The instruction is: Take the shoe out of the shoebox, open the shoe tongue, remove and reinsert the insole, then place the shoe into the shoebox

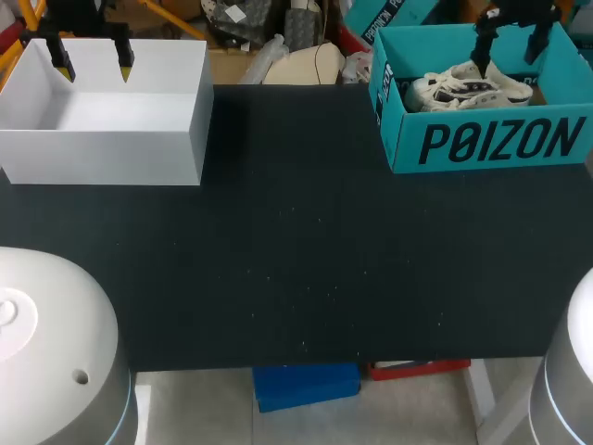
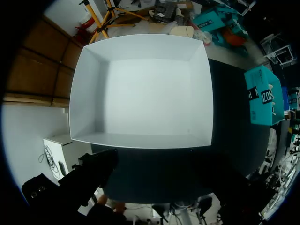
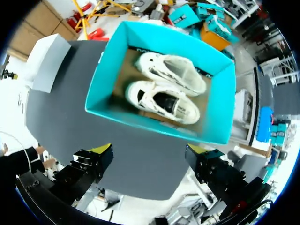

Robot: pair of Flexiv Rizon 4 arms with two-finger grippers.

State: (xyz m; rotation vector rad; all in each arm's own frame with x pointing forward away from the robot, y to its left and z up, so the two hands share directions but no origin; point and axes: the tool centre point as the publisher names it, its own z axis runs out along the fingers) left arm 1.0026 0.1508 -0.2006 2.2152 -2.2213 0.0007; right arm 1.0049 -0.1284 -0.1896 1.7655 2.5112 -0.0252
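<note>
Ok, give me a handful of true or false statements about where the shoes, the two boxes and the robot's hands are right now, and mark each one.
1. The teal shoebox holds two white shoes. True.
2. The white box has a shoe in it. False: it is empty.
3. The right hand is shut on a shoe. False: it is open above the teal shoebox, holding nothing.
4. The left hand hangs over the white box. True.
5. One shoe lies out between the two boxes. False: both white shoes are inside the teal shoebox.
</note>
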